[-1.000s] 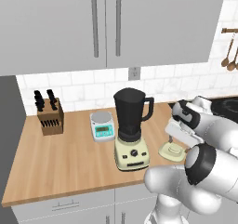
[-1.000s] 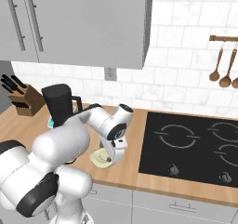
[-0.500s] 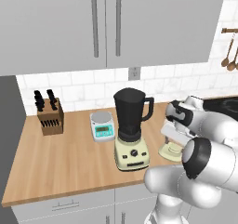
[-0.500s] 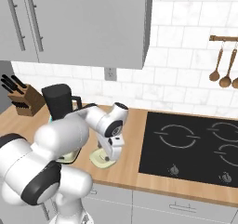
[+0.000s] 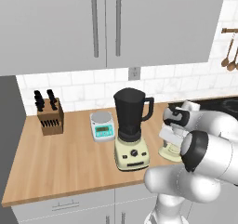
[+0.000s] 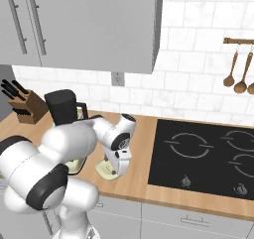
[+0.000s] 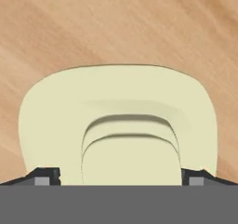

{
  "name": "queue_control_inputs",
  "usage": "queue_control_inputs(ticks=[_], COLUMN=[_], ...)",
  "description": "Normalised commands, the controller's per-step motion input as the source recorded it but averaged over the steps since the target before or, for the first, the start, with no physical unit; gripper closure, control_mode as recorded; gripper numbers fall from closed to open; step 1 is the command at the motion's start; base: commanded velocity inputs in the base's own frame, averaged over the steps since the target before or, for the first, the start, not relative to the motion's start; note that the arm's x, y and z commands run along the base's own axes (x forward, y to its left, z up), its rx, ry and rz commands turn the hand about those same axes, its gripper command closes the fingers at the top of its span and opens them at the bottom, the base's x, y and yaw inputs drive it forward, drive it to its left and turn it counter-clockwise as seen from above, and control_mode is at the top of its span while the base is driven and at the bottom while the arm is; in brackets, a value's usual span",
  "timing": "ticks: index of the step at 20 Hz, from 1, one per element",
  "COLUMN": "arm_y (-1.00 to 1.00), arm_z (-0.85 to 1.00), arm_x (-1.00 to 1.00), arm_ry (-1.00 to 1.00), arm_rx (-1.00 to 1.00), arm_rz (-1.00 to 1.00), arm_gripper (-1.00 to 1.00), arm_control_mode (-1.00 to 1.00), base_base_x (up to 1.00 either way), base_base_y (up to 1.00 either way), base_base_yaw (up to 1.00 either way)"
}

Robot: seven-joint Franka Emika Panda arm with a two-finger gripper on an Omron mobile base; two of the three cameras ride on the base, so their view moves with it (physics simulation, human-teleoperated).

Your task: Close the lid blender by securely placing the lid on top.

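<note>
— Where's the lid (image 7: 118, 125)?

— Flat on the wooden counter (image 5: 65, 158), just right of the blender (image 5: 131, 128). The gripper (image 7: 118, 181) is down over it, 2 fingertips (image 7: 42, 176) spread wide, 1 on each side of the raised knob, nothing clamped.

— Anything crowding it?

— The blender's cream base sits close on the left, the black hob (image 6: 208, 158) on the right. A white and teal scale (image 5: 102, 126) stands behind the blender, the knife block (image 5: 49, 117) well off to the left.
</note>
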Motion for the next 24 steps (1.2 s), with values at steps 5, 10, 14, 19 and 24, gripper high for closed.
queue_control_inputs(ticks=[5,10,14,19,24], arm_y=[0.0,0.0,0.0,0.0,0.0], arm_z=[-0.22,-0.07,0.12,0.72,0.94], arm_x=[0.11,0.01,-0.04,-0.31,-0.46], arm_ry=[0.0,-0.01,-0.11,-0.2,-0.21], arm_rx=[0.0,0.0,0.0,0.0,0.0], arm_rz=[0.0,0.0,0.0,0.0,0.0], arm_gripper=[1.0,1.0,1.0,1.0,1.0], arm_control_mode=[-1.0,-1.0,-1.0,-1.0,-1.0], base_base_x=[0.0,0.0,0.0,0.0,0.0], base_base_y=[0.0,0.0,0.0,0.0,0.0], base_base_yaw=[0.0,0.0,0.0,0.0,0.0])
